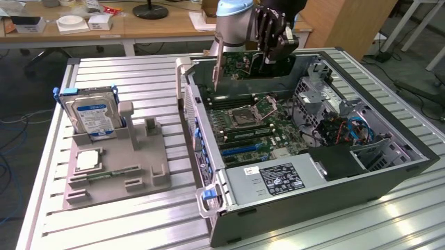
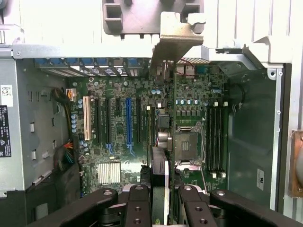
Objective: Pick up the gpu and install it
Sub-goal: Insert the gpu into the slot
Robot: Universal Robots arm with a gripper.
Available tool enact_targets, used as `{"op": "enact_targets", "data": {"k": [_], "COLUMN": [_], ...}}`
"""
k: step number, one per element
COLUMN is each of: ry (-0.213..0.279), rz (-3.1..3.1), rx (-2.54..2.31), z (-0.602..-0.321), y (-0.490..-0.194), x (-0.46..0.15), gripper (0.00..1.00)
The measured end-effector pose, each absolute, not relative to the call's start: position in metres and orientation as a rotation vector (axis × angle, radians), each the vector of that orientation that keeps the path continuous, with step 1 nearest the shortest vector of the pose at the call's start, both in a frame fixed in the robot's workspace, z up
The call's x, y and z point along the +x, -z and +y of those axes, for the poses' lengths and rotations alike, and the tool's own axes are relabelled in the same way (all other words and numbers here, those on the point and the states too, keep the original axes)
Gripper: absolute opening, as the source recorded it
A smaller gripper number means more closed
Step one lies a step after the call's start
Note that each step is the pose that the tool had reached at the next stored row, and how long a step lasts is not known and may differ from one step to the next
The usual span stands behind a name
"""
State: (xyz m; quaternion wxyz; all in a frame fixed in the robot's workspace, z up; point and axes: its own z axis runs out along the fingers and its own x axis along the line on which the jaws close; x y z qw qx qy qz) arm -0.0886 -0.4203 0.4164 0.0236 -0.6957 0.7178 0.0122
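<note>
The gpu (image 1: 240, 65) is a thin dark circuit card with a silver end bracket. It hangs upright over the far end of the open computer case (image 1: 389, 174), clear of the motherboard (image 1: 254, 122). My gripper (image 1: 275, 48) is shut on the card's upper edge from above. In the wrist view the gpu (image 2: 160, 163) shows edge-on between my black fingers (image 2: 138, 201), with its bracket (image 2: 175, 35) at the case's rear wall. Below lie a blue expansion slot (image 2: 128, 120) and a white slot (image 2: 86, 118).
A grey fixture (image 1: 118, 172) at the exterior view's left holds a silver hard drive (image 1: 94, 117), a processor chip (image 1: 89, 159) and a green memory stick (image 1: 104, 175). Inside the case are the power supply (image 1: 274, 179), the processor socket (image 1: 247, 115) and drive cages (image 1: 326, 94).
</note>
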Motion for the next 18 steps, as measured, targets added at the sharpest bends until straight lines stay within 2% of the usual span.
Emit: {"op": "enact_targets", "data": {"k": [18], "ry": [-0.038], "rz": [2.222], "rx": [-2.153], "z": [-0.421], "y": [-0.398], "x": [-0.089], "gripper": [0.27]}}
